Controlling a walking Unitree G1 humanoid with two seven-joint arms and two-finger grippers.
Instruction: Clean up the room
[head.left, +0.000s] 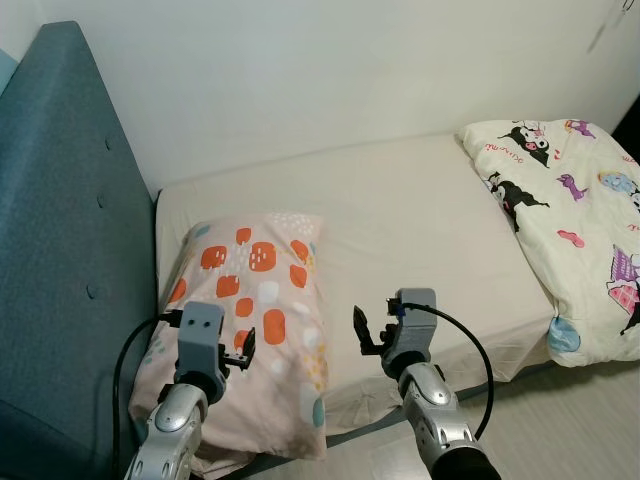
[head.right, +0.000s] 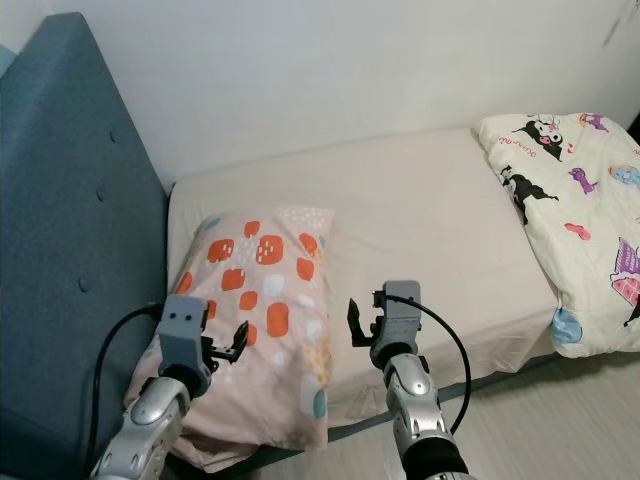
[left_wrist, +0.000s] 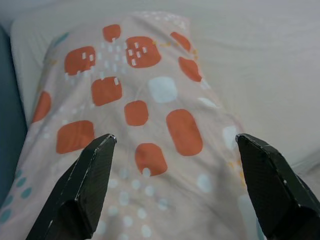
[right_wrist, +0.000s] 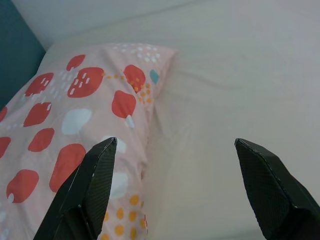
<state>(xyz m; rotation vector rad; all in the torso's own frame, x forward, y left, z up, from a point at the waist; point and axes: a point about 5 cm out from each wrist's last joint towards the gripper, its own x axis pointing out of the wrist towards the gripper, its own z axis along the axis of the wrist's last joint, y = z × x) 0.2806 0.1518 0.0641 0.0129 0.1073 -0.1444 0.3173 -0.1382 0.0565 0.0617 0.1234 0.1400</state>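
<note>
Pillow (head.left: 255, 310), pink with orange patches, lies lower left of frame on the bed (head.left: 420, 220) beside the teal headboard (head.left: 60, 260). Left gripper (left_wrist: 175, 150) hovers above it, fingers spread, empty; right gripper (right_wrist: 172, 155) likewise released. Cartoon-print blanket (head.left: 570, 210) occupies the right.

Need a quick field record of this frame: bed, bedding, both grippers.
bed: mattress in a light sheet, against the white wall
headboard: blue padded panel on the robot's left
pillow: pink with orange patches, lying flat at the headboard end, near corner hanging over the bed edge
blanket: cartoon print, bunched at the far right end, draping off the edge
left gripper: above the pillow, jaws open, holding nothing
right gripper: above the sheet beside the pillow, jaws open, holding nothing
floor: pale boards at lower right
</note>
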